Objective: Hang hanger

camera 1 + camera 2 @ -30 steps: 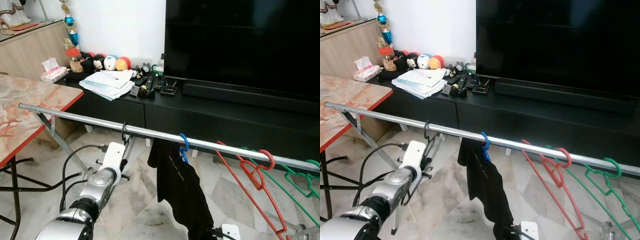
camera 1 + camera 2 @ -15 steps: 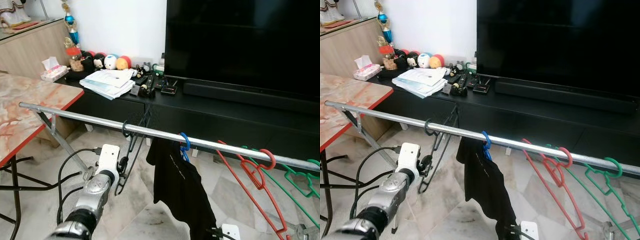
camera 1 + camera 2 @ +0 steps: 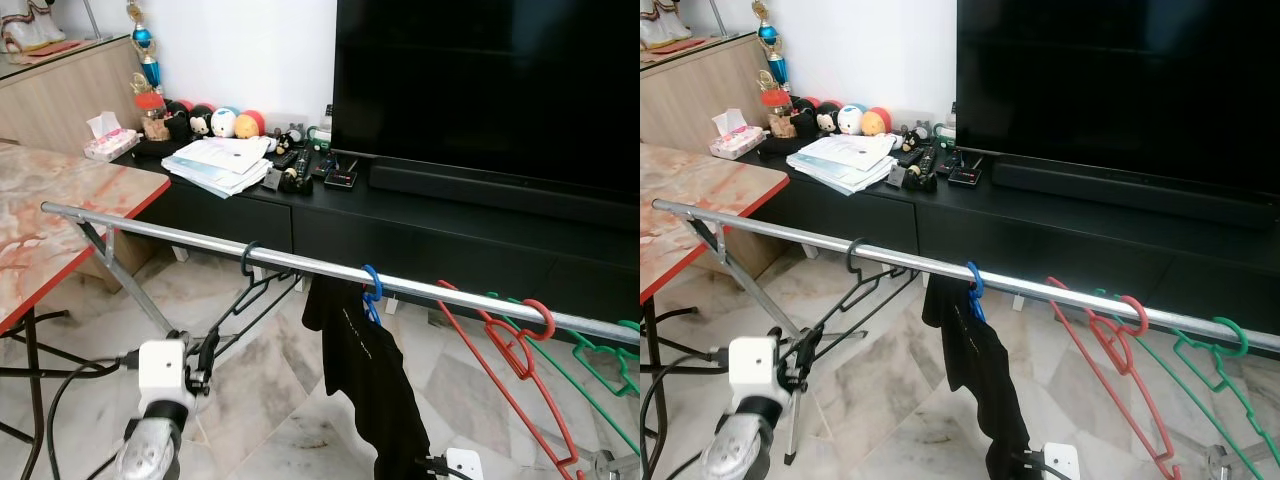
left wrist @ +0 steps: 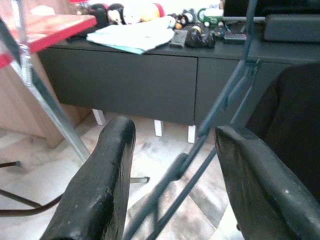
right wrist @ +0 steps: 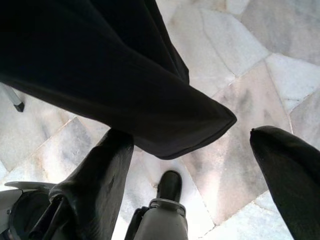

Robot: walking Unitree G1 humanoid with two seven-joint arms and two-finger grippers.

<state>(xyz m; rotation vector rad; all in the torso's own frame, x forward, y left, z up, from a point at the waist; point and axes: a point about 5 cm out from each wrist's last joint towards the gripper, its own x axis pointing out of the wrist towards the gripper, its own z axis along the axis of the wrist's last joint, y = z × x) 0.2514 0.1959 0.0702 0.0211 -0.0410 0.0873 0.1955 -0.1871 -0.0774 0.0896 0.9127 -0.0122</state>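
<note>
Thin black wire hanger hooks the shiny steel rail; left gripper jaws apart, right gripper likewise.

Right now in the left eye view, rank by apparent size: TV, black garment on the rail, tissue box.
1. TV
2. black garment
3. tissue box

Apparent size only; the tissue box sits farther back than the garment.

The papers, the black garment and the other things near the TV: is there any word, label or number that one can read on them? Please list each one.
No text can be read.
Papers on the TV cabinet: print too small to read.
Black garment on the blue hanger: a thin pale line down the cloth, too blurred to read.
Tissue box: no legible label.
TV: screen dark, no brand visible.
</note>
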